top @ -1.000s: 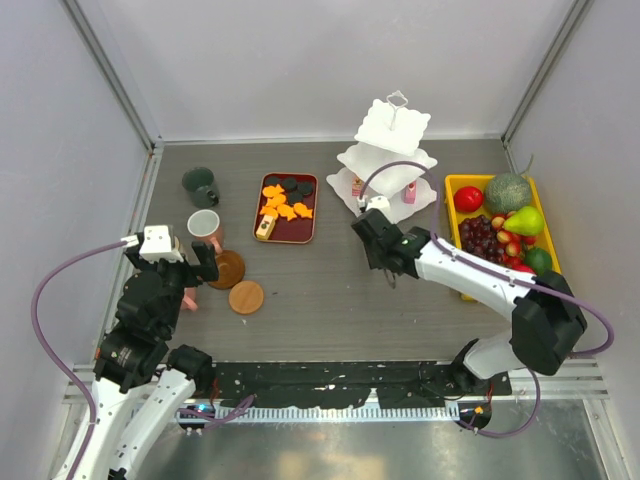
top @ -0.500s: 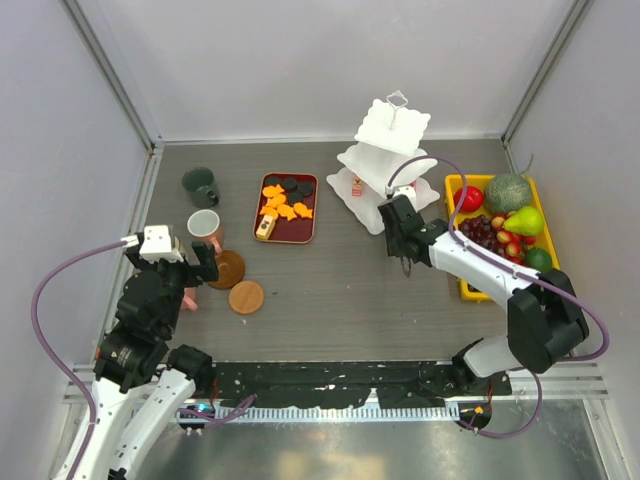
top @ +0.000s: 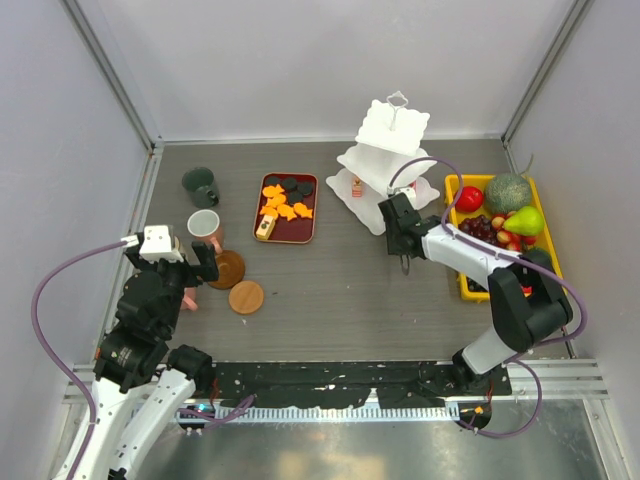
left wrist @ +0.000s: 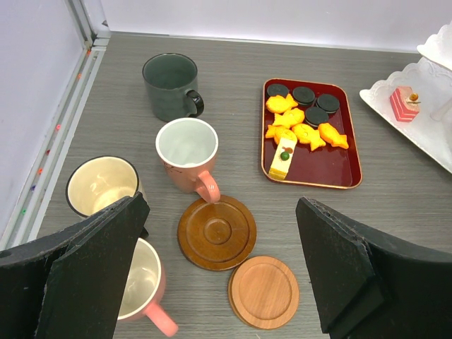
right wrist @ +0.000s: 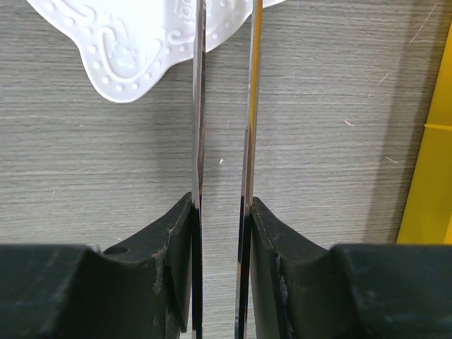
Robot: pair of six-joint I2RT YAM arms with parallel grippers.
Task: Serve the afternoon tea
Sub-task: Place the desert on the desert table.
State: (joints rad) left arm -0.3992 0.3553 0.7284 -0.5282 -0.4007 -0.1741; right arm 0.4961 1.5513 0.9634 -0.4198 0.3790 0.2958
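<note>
The stand (top: pixel 392 128) sits at the far right of the surface (top: pixel 330 290), a pink sweet (left wrist: pixel 404 104) on its lowest tier. Just in front of that tier, the right pincer (right wrist: pixel 220 212) is clamped on metal tongs (right wrist: pixel 198 106), whose two blades point at the tier's scalloped edge; whether they touch it cannot be told. To the right of the stand lies a yellow fruit tray (top: pixel 480 179). To the left, a red tray (left wrist: pixel 347 169) carries orange sweets (left wrist: pixel 305 131), black rounds (left wrist: pixel 304 95) and a yellow bar (left wrist: pixel 282 159). Further left stand a green mug (left wrist: pixel 169 86), a pink mug (left wrist: pixel 187 152), a cream mug (left wrist: pixel 102 185) and another pink one (left wrist: pixel 145 289), with two coasters (left wrist: pixel 217 232) beside them. The left pincer (left wrist: pixel 219 212) hovers above these, its jaws spread wide and holding nothing.
</note>
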